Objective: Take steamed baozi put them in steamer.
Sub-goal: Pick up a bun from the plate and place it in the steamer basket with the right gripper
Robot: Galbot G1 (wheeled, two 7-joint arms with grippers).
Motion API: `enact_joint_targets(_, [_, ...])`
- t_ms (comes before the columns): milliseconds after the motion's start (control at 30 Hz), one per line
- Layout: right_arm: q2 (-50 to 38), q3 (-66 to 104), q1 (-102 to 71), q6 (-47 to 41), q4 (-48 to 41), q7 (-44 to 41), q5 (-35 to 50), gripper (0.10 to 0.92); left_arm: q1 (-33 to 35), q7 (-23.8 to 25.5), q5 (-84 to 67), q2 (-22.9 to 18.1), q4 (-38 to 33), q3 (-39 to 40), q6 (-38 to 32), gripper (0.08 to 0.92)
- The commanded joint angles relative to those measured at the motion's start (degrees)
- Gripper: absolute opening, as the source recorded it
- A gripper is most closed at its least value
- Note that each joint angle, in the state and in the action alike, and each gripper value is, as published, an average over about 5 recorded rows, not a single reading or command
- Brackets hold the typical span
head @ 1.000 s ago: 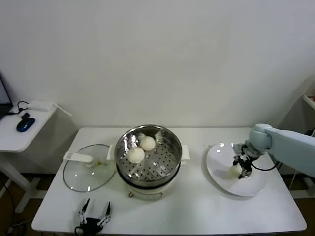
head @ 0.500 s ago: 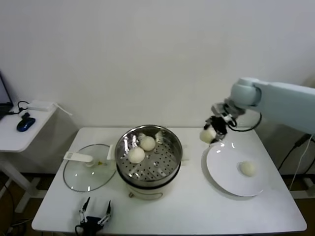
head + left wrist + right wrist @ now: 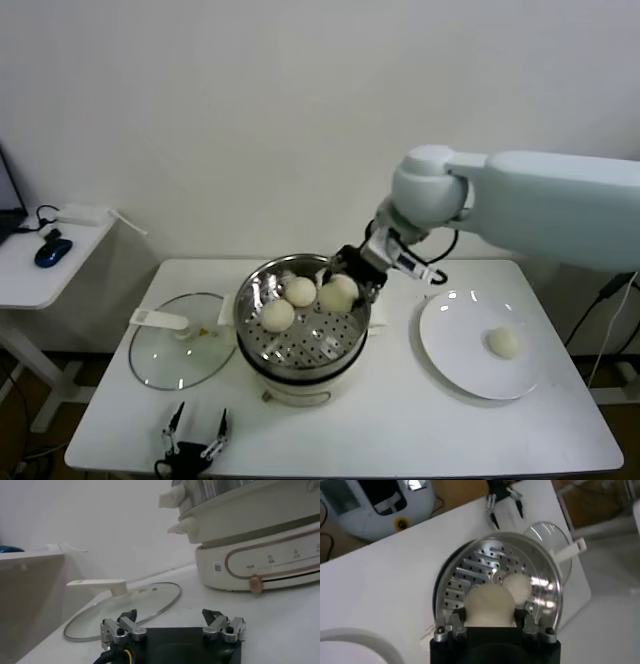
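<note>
My right gripper [image 3: 345, 283] is shut on a cream-white baozi [image 3: 338, 293] and holds it over the right side of the steel steamer [image 3: 350, 318], which sits on its cream pot base. In the right wrist view the held baozi [image 3: 489, 605] fills the space between the fingers above the perforated basket [image 3: 465, 575]. Two baozi [image 3: 277, 314] [image 3: 299, 291] lie in the steamer. One baozi [image 3: 503, 343] lies on the white plate [image 3: 455, 350] at the right. My left gripper [image 3: 193, 436] is open and empty at the table's front edge.
A round glass lid [image 3: 172, 350] with a white handle lies left of the steamer; it also shows in the left wrist view [image 3: 125, 600]. A side table with a blue mouse [image 3: 51, 250] stands at the far left.
My right gripper lifted one baozi off the plate and carried it left to above the steamer. One baozi stays on the plate. The left arm has not moved.
</note>
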Motion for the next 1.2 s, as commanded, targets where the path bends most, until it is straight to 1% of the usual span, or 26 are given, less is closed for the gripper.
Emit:
enact_joint_targets(33, [3.3, -0.9, -8.1, 11.0, 0.2, 6.2, -13.7, 0.636, 0.0, -0.2, 0.5, -0.2, 0.0, -0.3, 0.1, 0.823])
enact_joint_targets(167, [5.3, -0.4, -11.2, 14.0, -5.2, 6.8, -15.0, 0.636, -0.2, -0.3, 0.5, -0.2, 0.5, -0.5, 0.1, 0.823])
enact_joint_targets(300, [7.5, -0.6, -13.5, 16.5, -9.4, 7.0, -13.9, 0.636, -0.3, -0.3, 0.6, -0.3, 0.8, -0.4, 0.0, 0.823])
enact_joint_targets(900, [13.6, -0.3, -14.1, 17.0, -14.1, 6.7, -13.0, 0.644, -0.7, -0.2, 0.2, -0.2, 1.4, -0.5, -0.3, 0.823])
enact_joint_targets(1000, [13.8, -0.5, -13.4, 17.3, -14.2, 6.3, -12.0, 0.657, -0.7, -0.2, 0.2, -0.1, 1.4, -0.5, -0.4, 0.823])
enact_joint_targets(1200, [14.0, -0.5, -13.0, 17.6, -14.3, 5.9, -10.8, 0.734, -0.7, -0.1, 0.3, -0.1, 1.4, -0.5, -0.5, 0.823])
